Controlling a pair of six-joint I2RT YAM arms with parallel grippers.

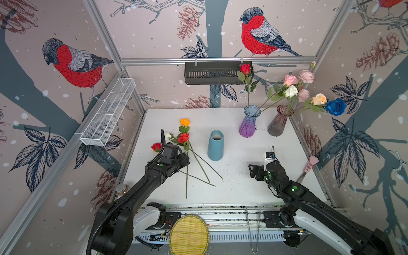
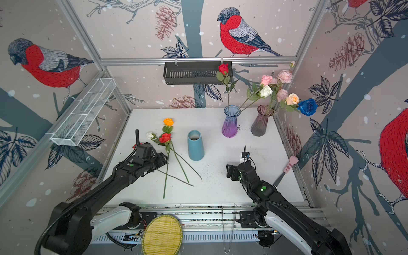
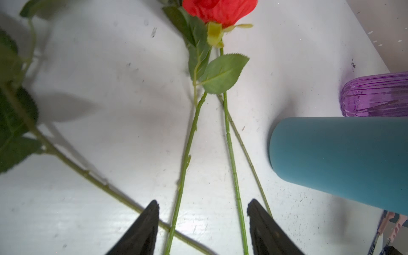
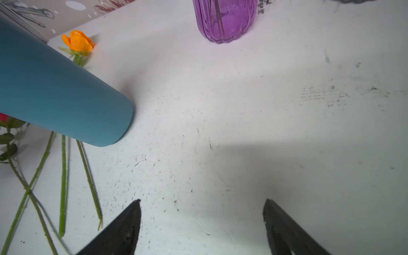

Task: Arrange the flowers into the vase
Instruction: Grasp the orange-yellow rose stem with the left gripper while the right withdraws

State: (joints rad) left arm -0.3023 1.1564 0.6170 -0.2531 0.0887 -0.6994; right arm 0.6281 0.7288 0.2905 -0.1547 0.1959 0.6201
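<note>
Right now your left gripper point(image 3: 203, 204) sits low over the loose flowers point(image 1: 183, 137) on the white table point(image 1: 242, 187), jaws parted and gripping nothing. From the left wrist camera you see two green stems running between its fingertips point(image 3: 146, 220) without touching either one. The stem nearer the blue vase point(image 3: 342, 159) leads up to the red rose point(image 3: 220, 8). A thinner third stem point(image 3: 247, 154) slips in under one fingertip, and a darker fourth stem point(image 3: 88, 174) crosses beneath the other.

In both top views the four flowers lie flat just left of the blue vase, their stems crossing toward the front edge. The orange rose point(image 1: 185, 121) lies farthest back. The red rose and a white rose point(image 1: 168, 135) sit side by side nearer, and a second red rose point(image 1: 156, 146) peeks out from behind your left arm. The blue vase stands upright near the table's middle.

Your right gripper point(image 4: 202, 202) hovers over the table with jaws spread wide, holding nothing, well apart from the flowers.

At the back, the purple vase point(image 1: 250, 123) holds a tall red rose point(image 1: 245, 68), and a pink and a white rose leaning right. The smoky vase point(image 1: 279, 121) beside it holds a bunch point(image 1: 291, 91) of pink, peach and blue roses leaning toward the right wall.
</note>
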